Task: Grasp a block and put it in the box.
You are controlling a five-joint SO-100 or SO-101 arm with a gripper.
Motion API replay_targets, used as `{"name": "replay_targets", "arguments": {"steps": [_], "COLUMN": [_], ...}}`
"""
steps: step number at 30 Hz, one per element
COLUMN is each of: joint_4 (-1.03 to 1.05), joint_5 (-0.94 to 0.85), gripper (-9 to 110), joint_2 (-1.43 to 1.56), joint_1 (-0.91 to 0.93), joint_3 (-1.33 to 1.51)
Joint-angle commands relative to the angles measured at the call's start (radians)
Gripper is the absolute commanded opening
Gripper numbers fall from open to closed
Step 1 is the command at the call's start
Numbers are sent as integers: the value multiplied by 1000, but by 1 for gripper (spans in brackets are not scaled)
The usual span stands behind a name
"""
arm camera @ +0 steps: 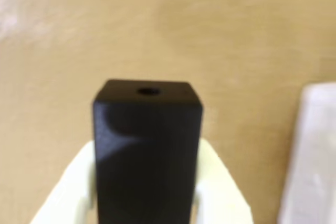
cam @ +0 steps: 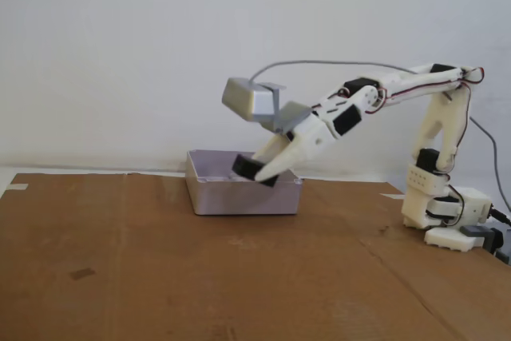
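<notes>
My gripper (cam: pixel 257 170) is shut on the black block (cam: pixel 246 167), which is tilted and held at about rim height of the box (cam: pixel 239 197). In the fixed view the block overlaps the box's right half. In the wrist view the block (arm camera: pixel 148 129) fills the centre, a small hole in its end face, clamped between my white fingers (arm camera: pixel 220 182). Brown cardboard lies beyond it, and the box's pale edge (arm camera: pixel 315 156) shows at the right. From these views I cannot tell whether the block hangs over the box's inside or just beside it.
A silver-grey camera module (cam: pixel 249 101) rides above the gripper on the wrist. The arm's base (cam: pixel 447 217) stands at the right of the brown cardboard surface (cam: pixel 160 269). A white wall closes the back.
</notes>
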Motion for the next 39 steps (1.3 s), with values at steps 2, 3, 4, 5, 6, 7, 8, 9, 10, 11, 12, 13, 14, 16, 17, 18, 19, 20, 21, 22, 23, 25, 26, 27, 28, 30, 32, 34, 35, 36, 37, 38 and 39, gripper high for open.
{"name": "replay_targets", "arguments": {"steps": [2, 3, 4, 5, 6, 7, 8, 9, 10, 11, 12, 13, 14, 16, 17, 18, 19, 20, 21, 22, 23, 25, 26, 27, 28, 30, 32, 34, 35, 36, 37, 38, 39], "joint_4": [-17, -17, -17, -17, -17, -17, -17, -17, -17, -18, -25, -28, -28, -29, -29, -29, -29, -29, -29, -29, -29, -29, -31, -31, -31, -31, -31, -31, -31, -31, -31, -31, -31], "joint_5": [-9, -9, -9, -9, -9, -9, -9, -9, -9, -9, -9, -9, -9, -9, -9, -9, -9, -9, -9, -9, -9, -9, -9, -9, -9, -9, -9, -9, -9, -9, -9, -9, -9], "gripper": [11, 11, 11, 11, 11, 11, 11, 11, 11, 11, 11, 11, 11, 11, 11, 11, 11, 11, 11, 11, 11, 11, 11, 11, 11, 11, 11, 11, 11, 11, 11, 11, 11], "joint_2": [153, 158, 161, 164, 167, 167, 167, 167, 167, 167, 167, 167, 167, 167, 167, 167, 167, 167, 167, 167, 167, 167, 167, 167, 167, 166, 160, 153, 152, 150, 149, 149, 141], "joint_1": [104, 121, 138, 153, 167, 179, 192, 204, 215, 225, 236, 247, 258, 281, 291, 304, 316, 328, 341, 354, 367, 394, 408, 422, 436, 465, 492, 522, 535, 548, 558, 571, 580], "joint_3": [-31, -32, -32, -32, -34, -34, -35, -38, -41, -44, -44, -44, -46, -48, -48, -48, -48, -48, -48, -48, -48, -48, -49, -49, -49, -49, -49, -49, -48, -44, -41, -37, -35]}}
